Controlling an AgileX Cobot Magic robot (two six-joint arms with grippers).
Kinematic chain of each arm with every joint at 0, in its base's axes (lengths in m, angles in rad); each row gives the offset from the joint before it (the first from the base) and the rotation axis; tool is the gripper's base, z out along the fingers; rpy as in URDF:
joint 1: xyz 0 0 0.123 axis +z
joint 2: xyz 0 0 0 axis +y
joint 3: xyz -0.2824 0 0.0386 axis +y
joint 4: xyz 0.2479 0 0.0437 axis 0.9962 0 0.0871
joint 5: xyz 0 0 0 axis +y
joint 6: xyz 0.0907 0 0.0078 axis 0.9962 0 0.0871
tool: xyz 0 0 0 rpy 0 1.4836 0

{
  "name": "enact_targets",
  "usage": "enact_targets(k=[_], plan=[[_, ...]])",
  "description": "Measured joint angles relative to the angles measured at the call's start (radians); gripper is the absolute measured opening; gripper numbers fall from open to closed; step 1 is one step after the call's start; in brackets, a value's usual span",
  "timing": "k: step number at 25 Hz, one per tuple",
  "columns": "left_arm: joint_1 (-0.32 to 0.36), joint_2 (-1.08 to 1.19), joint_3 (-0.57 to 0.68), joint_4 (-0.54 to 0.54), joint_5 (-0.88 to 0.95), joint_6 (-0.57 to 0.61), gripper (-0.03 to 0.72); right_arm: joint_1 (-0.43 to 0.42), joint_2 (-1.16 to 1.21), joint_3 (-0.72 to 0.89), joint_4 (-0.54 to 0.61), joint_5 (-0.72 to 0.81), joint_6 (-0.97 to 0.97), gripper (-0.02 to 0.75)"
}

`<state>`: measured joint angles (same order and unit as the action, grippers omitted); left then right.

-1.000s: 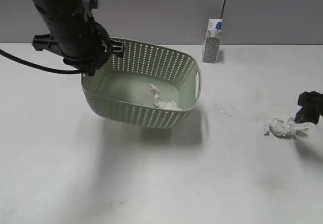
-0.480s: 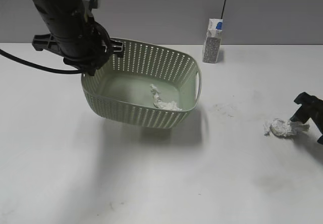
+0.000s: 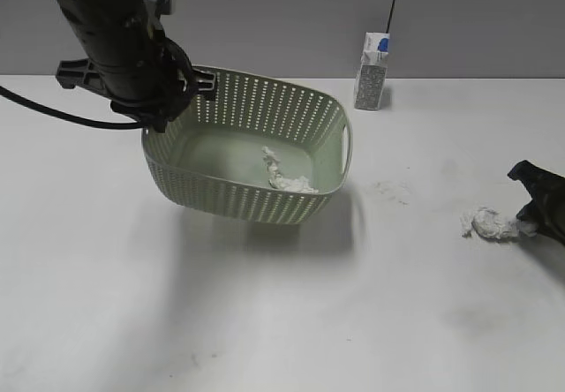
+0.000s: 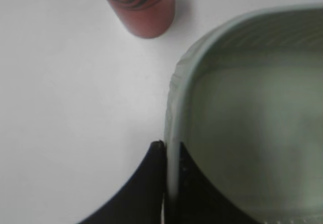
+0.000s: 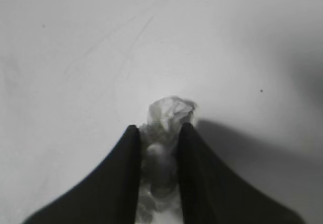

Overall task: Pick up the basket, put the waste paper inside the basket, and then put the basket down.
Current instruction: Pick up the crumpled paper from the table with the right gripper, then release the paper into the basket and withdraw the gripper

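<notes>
Two wads of waste paper are on my screens; the first wad (image 3: pixel 284 178) lies on the floor of the basket (image 3: pixel 256 199), toward its right end; the second wad (image 3: pixel 490 224) rests on the worktop (image 3: pixel 282 321), well apart from the basket, at the right edge of the exterior view. On the left arm, the left hand (image 4: pixel 171 183) is clamped on the basket's rim, one finger outside the wall and one inside, as the left wrist view shows; the basket hangs tilted above the worktop, its right end lower, with its shadow cast below it. On the right arm, the right hand (image 5: pixel 159 158) is down at the worktop with the second wad between its two fingers; in the right wrist view the fingers (image 5: pixel 121 173) press against both sides of the paper, so I read it as grasping the wad; the wad lies on the surface. A red can (image 4: pixel 144 4) stands on the worktop near the basket's corner in the left wrist view; a white-and-blue carton (image 3: pixel 372 72) stands upright at the far edge, behind the basket's right end.
</notes>
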<state>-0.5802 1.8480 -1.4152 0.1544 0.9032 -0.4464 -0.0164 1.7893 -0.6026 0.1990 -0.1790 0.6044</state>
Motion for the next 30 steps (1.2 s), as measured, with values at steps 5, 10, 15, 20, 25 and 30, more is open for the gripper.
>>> enact_targets(k=[5,10,15,20,25,30], plan=[[0.0,0.0,0.0,0.0,0.0,0.0,0.0,0.0,-0.027,0.003,-0.003,0.0,0.001,0.021],[0.0,0.0,0.0,0.0,-0.001,0.0,0.0,0.054,-0.179,-0.017,-0.137,-0.014,0.001,0.006],[0.0,0.0,0.0,0.0,0.0,0.0,0.0,0.254,-0.28,-0.138,-0.319,-0.024,0.002,0.006],[0.0,0.0,0.0,-0.001,0.0,0.0,0.0,0.493,-0.219,-0.312,-0.447,-0.032,0.002,0.006],[0.0,0.0,0.0,-0.001,-0.001,0.0,0.0,0.597,-0.08,-0.394,-0.544,-0.043,0.002,0.05],[0.0,0.0,0.0,-0.002,-0.001,0.0,0.0,0.614,-0.016,-0.396,-0.586,-0.046,0.002,0.461]])
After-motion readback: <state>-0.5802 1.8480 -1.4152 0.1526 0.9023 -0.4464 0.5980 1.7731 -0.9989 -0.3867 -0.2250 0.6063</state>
